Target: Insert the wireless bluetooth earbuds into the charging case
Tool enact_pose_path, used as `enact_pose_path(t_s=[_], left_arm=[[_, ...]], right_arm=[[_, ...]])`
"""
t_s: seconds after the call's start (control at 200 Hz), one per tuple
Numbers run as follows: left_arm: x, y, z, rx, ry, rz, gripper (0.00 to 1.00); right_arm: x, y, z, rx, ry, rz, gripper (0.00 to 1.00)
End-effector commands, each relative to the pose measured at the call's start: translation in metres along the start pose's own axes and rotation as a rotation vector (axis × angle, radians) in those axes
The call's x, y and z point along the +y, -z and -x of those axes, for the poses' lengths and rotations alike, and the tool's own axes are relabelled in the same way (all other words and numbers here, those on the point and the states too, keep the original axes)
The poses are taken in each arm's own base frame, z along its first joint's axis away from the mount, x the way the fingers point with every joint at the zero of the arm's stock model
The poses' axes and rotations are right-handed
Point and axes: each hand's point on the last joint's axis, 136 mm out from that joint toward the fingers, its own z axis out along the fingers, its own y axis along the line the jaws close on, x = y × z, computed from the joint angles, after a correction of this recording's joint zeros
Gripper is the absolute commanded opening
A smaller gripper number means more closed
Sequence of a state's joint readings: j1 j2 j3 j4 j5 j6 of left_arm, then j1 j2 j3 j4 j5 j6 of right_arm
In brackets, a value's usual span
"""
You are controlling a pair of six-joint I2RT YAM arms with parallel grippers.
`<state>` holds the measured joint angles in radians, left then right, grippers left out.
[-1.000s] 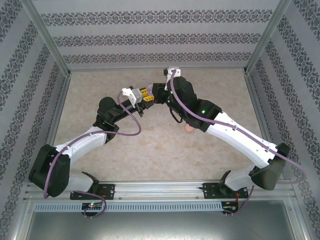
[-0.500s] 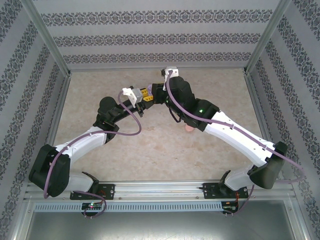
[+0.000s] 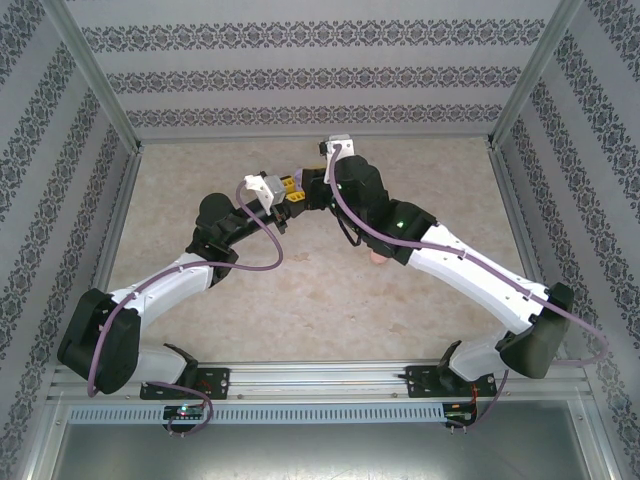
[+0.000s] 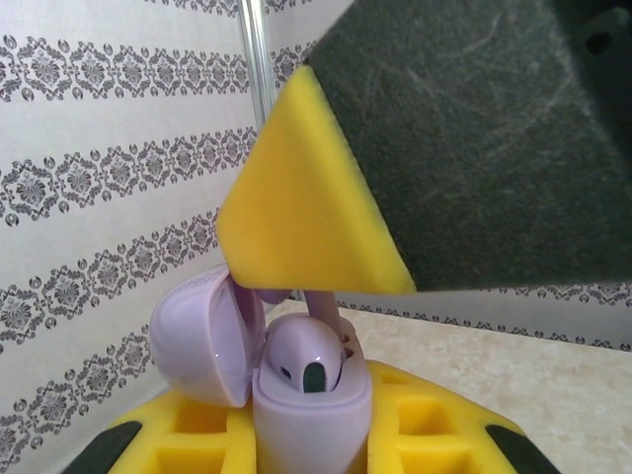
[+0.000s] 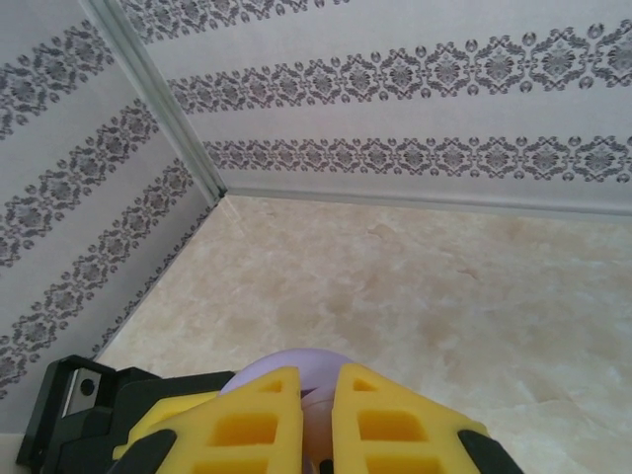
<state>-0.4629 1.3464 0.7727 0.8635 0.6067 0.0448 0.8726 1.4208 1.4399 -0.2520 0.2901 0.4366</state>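
- Between the left gripper's [image 3: 293, 188] fingers: lilac charging case [image 4: 314, 410], lid open, clamped.
- Right gripper [image 5: 318, 395] is pinched on the lilac earbud [image 4: 321, 308] stem directly above; advise a straight descent, releasing once seated.

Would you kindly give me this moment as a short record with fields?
left gripper: shut on lilac charging case, over the middle of the table
case lid: open, swung to one side
right gripper: shut on lilac earbud, directly above the case
earbud position: head at the case's mouth, stem pointing up; cannot tell if seated
pink object: on table, partly hidden by right arm
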Motion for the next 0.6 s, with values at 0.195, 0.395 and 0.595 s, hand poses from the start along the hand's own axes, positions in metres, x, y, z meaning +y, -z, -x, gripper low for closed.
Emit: enact_pose_path(t_s=[0.195, 0.395, 0.595], left_arm=[[-0.018, 0.005, 0.054, -0.145, -0.089, -0.069, 0.0], [-0.019, 0.005, 0.051, -0.137, -0.084, -0.072, 0.0], [-0.02, 0.005, 0.051, -0.137, -0.078, -0.074, 0.0]], right_arm=[[0.026, -0.003, -0.024, 0.094, -0.015, 0.17, 0.13], [0.013, 0.001, -0.007, 0.047, -0.071, 0.111, 0.27], [0.013, 0.005, 0.02, -0.002, -0.118, 0.111, 0.4]])
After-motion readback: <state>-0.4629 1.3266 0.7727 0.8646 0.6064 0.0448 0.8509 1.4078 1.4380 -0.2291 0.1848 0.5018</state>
